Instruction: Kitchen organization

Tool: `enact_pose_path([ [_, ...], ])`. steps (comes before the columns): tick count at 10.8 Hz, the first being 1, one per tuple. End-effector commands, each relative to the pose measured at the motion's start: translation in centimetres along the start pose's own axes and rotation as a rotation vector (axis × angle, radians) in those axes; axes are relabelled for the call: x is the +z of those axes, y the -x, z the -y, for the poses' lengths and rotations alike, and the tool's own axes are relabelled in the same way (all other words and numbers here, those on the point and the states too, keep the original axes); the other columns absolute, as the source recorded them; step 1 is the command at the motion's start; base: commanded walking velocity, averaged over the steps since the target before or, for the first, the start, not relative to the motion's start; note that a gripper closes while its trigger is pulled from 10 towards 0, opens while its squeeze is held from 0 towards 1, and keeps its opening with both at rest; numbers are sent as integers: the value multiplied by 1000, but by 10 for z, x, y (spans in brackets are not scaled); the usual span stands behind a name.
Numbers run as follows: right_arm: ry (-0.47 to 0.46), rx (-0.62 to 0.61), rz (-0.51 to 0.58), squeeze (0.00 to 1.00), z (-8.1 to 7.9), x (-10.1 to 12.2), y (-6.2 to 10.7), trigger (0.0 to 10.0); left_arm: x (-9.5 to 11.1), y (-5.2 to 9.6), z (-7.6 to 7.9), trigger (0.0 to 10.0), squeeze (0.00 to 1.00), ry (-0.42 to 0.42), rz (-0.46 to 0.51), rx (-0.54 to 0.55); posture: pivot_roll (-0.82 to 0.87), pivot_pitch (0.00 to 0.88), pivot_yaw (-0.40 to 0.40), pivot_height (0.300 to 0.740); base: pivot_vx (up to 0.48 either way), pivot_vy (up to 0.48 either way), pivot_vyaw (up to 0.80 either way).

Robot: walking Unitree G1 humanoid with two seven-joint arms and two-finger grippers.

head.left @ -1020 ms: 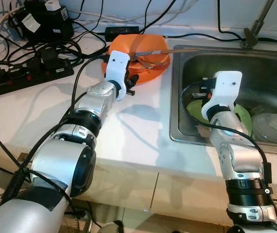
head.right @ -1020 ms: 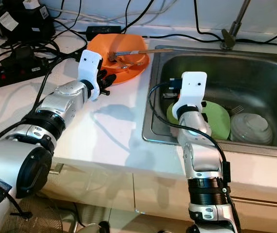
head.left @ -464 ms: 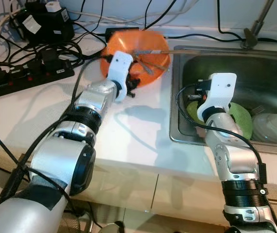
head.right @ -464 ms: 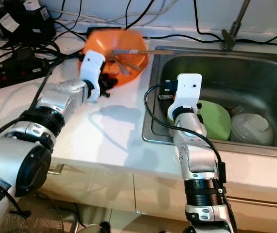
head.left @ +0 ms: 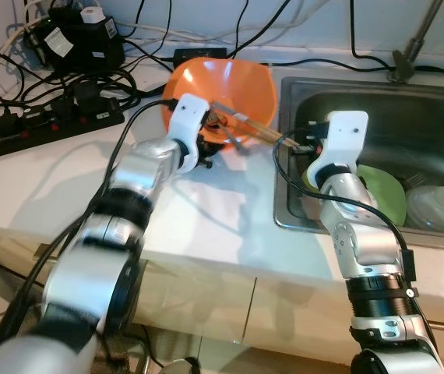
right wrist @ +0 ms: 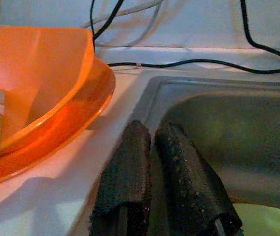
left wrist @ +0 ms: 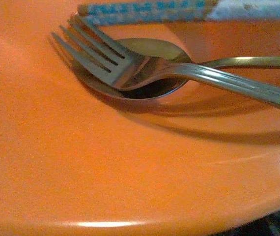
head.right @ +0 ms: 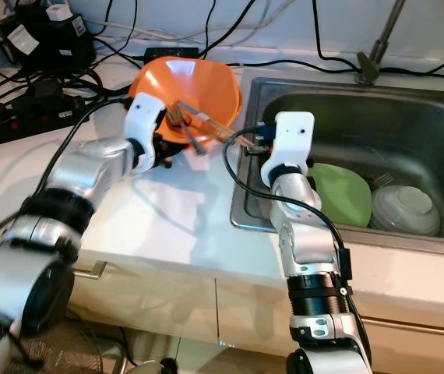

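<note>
The left gripper (head.left: 206, 144) has hold of the near rim of an orange bowl (head.left: 237, 82) and has it tipped steeply, its open side facing the camera and the far rim standing high above the white countertop (head.left: 66, 187); the black fingers are mostly hidden under the white wrist housing, but they are clamped on the rim. Inside the bowl, just beyond those fingers, lie a metal fork (left wrist: 130, 66) resting across a metal spoon (left wrist: 150, 73), and a pair of wooden chopsticks (head.left: 257, 131) whose handles slant out over the bowl's edge toward the sink. The right gripper (right wrist: 157, 162) hangs at the left rim of the stainless sink (head.left: 409, 101), just beside the tilted bowl; its two padded black fingers (right wrist: 125, 172) are pressed almost together with nothing between them, and they point along the sink's edge with the chopstick ends close by on the bowl side. Below and beyond this gripper, down in the sink basin, a green plate (head.left: 382, 191) lies flat, and next to it, farther from the gripper, sits an upturned clear glass bowl (head.left: 440, 206) with another fork (head.left: 413, 178) peeking out between them. The faucet stem (head.left: 413, 39) rises at the back of the sink. Past the left arm, at the back of the counter, there is a black power strip (head.left: 51, 125), a black charger box (head.left: 78, 43) and a tangle of black cables (head.left: 152, 31) running along the white wall. Cream cabinet fronts (head.left: 269, 312) show beneath the counter edge.
</note>
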State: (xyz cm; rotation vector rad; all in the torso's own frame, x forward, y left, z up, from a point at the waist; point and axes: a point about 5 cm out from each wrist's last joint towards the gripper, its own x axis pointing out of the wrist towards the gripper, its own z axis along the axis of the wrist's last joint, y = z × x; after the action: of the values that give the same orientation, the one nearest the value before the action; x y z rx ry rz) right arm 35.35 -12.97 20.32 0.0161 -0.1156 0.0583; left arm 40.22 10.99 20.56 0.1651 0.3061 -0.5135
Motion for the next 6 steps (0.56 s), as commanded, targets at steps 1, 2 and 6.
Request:
enact_pose_path([
  [1, -20, 11, 4, 0, -3, 0, -2, 10000, -43, 1, 3, 10000, 0, 67, -185, -18, 188, 87, 52, 740, 0, 0, 0],
  [2, -19, 10, 8, 0, -1, 0, -4, 10000, -44, 7, 13, 10000, 0, 75, -182, -55, 192, 83, 51, 740, 0, 0, 0],
  [6, -6, -46, 45, 0, 16, 5, -7, 10000, -53, 33, 34, 10000, 0, 49, -217, -121, 210, 74, 60, 740, 0, 0, 0],
])
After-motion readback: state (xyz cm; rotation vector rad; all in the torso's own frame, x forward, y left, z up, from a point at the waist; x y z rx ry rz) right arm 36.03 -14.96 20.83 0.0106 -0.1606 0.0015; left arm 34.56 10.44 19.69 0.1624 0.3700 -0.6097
